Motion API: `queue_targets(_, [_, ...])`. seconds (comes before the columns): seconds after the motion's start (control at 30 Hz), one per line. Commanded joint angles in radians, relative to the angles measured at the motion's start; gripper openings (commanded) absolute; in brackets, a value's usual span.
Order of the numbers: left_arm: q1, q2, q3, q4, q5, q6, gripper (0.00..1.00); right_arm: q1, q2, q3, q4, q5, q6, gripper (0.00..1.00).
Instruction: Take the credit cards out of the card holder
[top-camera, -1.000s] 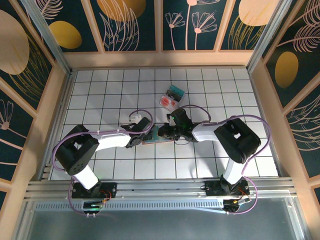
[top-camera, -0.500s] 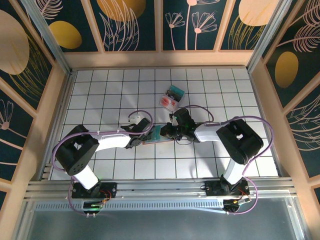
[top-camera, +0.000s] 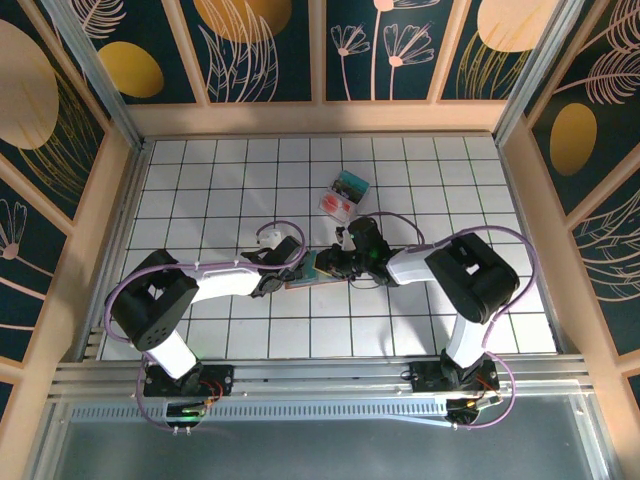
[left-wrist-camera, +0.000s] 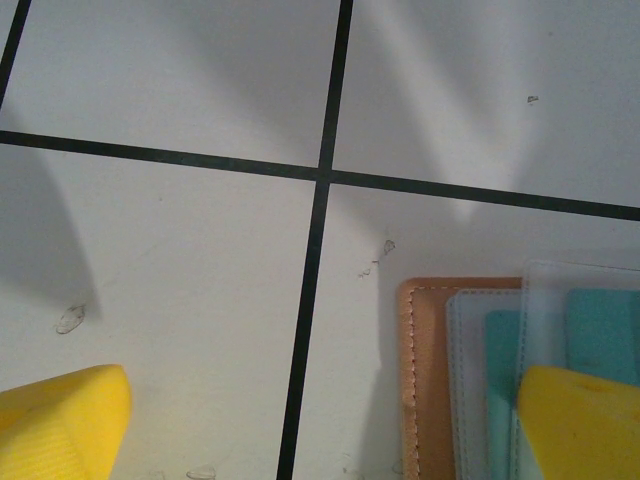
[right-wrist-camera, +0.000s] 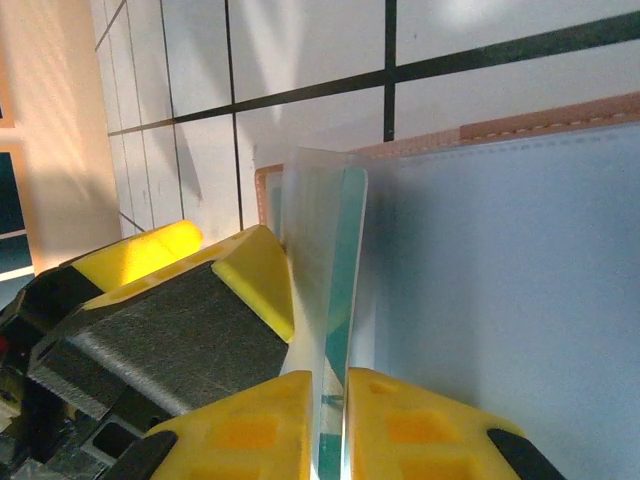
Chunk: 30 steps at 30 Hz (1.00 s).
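left gripper (left-wrist-camera: 320, 435): spread wide, holding nothing; one yellow fingertip (left-wrist-camera: 62, 428) over bare tile, the other over the holder's corner
right gripper (right-wrist-camera: 330, 420): fingers pressed almost together, pinching the teal card (right-wrist-camera: 347, 280) by its edge
card holder (top-camera: 303, 270): lies open and flat between the two grippers; blue-grey inside (right-wrist-camera: 520, 300) just beside the right fingers, tan stitched corner (left-wrist-camera: 422, 380) just inside the left gripper's right fingertip
teal card: stands on edge in the right gripper's narrow gap, running away from the fingertips
clear flap (right-wrist-camera: 305, 240): lifted, just on the left-gripper side of the teal card
cards in holder (left-wrist-camera: 600, 335): teal, layered in the pockets, next to the left gripper's right fingertip
left fingers (right-wrist-camera: 255, 275) seen from right wrist: just beside the clear flap, contact unclear
clear plastic box (top-camera: 343, 192): beyond the right gripper, apart
table (top-camera: 200, 200): white tiles, black grid lines
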<state>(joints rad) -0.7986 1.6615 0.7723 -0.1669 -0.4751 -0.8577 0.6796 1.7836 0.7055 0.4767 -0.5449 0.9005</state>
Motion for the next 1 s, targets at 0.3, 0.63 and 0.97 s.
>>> queue_targets(0.3, [0.007,0.046,-0.047,-0.081,0.048,0.014,0.99,-0.003,0.038,0.02,0.093,-0.023,0.02,0.07])
queue_targets(0.63, [0.007,0.029,-0.052,-0.104,0.014,0.01,0.99,-0.011,-0.053,0.035,-0.145,0.098,-0.072,0.02])
queue_targets(0.97, [0.008,-0.027,-0.005,-0.126,0.021,0.05,0.99,0.004,-0.12,0.117,-0.436,0.243,-0.176,0.02])
